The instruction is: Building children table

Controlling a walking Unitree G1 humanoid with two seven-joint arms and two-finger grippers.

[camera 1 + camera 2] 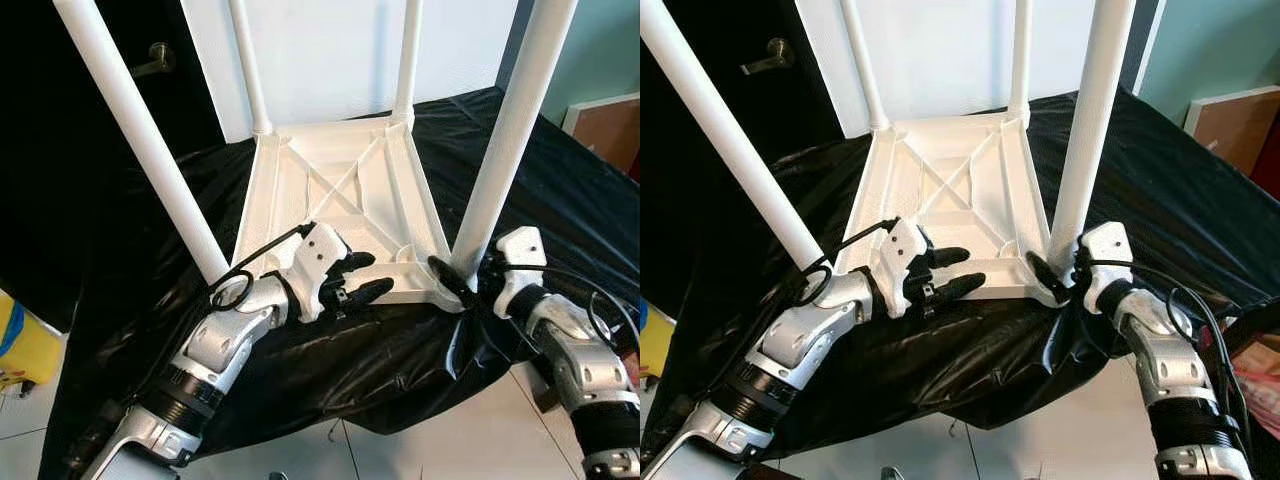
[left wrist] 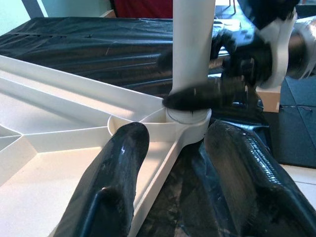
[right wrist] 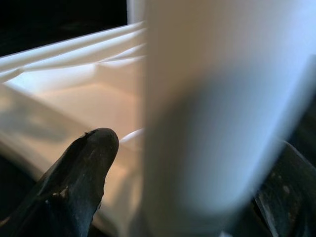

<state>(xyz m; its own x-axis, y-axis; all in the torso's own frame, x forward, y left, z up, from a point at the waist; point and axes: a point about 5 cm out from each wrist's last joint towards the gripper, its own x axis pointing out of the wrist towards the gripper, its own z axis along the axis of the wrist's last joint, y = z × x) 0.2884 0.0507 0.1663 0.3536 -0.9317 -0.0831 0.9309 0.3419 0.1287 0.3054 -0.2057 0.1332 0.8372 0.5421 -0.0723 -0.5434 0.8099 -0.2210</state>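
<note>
A white children's table (image 1: 340,200) lies upside down on a counter draped in black plastic sheeting (image 1: 560,190), its ribbed underside facing up and its four white legs rising from the corners. The near right leg (image 1: 505,140) stands in its round corner socket (image 2: 190,116), and the right claw (image 1: 458,280) is open around the base of that leg, one black finger (image 3: 79,177) on each side of the tube, just above the socket. The near left leg (image 1: 140,140) slants up and away to the left from its corner, and the two far legs stand near the white wall (image 1: 330,50). The left claw (image 1: 358,278) rests at the near edge of the tabletop, between the two near legs, with its fingers spread moderately apart and holding nothing; one finger (image 2: 111,182) lies over the white underside and the other sits over the black sheeting just beside the rim. A yellow object (image 1: 20,340) sits low at the far left, and a dark door with a lever handle (image 1: 155,60) stands behind the table on the left.
</note>
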